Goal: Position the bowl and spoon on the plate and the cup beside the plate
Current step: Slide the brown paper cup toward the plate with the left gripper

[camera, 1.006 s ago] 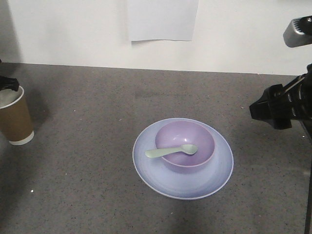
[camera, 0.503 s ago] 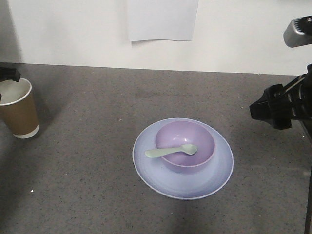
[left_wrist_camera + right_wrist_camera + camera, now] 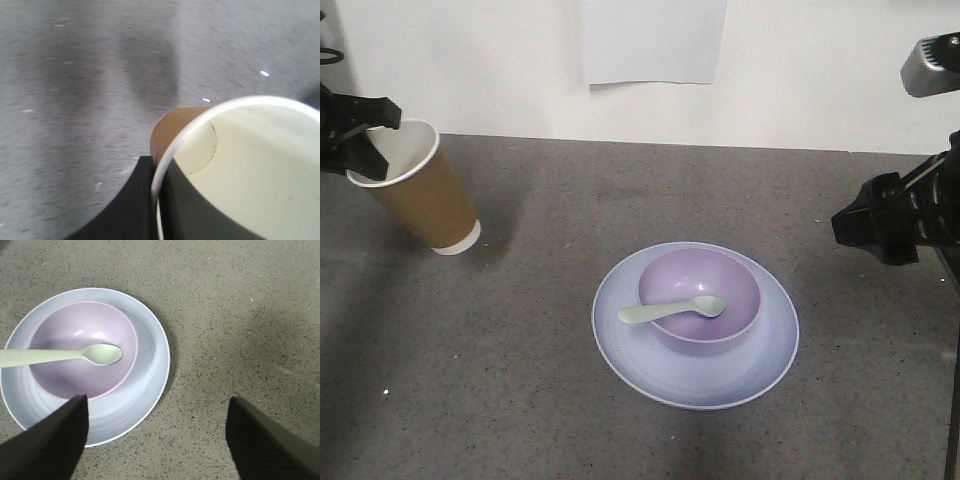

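the left gripper (image 3: 365, 140) is clamped on the rim of the cup (image 3: 420, 190), tilted, at ten o'clock from the plate (image 3: 620, 345). thin paper, light and crushable; grip gently. right jaws apart.

I see a dark grey speckled tabletop (image 3: 620, 200) running back to a white wall (image 3: 800, 80). The pale blue-lilac plate (image 3: 695, 375) lies directly on it, right of centre in my front view. The brown paper cup (image 3: 420, 190) is tilted at the far left; I cannot tell whether its base touches the surface.
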Robot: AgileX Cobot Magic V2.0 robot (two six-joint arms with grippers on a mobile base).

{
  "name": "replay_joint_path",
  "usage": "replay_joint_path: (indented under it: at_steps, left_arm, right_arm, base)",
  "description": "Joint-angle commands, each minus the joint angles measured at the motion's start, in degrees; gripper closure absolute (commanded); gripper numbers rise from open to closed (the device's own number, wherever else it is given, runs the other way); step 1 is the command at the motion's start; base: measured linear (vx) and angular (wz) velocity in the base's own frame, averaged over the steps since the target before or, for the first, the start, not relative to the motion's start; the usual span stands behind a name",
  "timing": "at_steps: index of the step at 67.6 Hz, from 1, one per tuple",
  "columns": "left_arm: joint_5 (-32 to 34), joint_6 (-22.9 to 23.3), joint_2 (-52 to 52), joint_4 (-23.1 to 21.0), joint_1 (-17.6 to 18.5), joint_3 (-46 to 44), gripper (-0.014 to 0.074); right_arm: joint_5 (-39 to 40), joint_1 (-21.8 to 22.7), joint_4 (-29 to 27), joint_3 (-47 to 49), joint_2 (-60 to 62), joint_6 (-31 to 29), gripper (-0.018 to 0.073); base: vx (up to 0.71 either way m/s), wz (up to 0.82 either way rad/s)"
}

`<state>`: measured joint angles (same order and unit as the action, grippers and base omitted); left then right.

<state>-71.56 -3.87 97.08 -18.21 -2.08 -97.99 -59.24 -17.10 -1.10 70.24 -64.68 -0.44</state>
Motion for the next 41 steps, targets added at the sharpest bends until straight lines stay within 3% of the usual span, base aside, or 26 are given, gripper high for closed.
replay_joint_path:
  at_steps: [1,17,41]
  left_arm:
    - [0.2,-0.2,-2.8,-1.9,3.7,-1.4,0.0604]
    - [0.3,-0.2,-2.5,-1.7,10.9,-1.4,0.0604]
    - [3.8,0.4,-2.5,0.9,16.2,4.1,0.0604]
  right_arm:
    - [2.9,0.2,0.3,1.6,1.1,-0.2,0.0003]
    - [2.9,0.2,0.3,1.6,1.1,-0.2,0.0003]
    - [2.9,0.2,0.3,1.6,1.1,-0.2,0.0003]
  base:
    - [0.00,0.00]
    - [0.00,0.00]
    - [0.00,0.00]
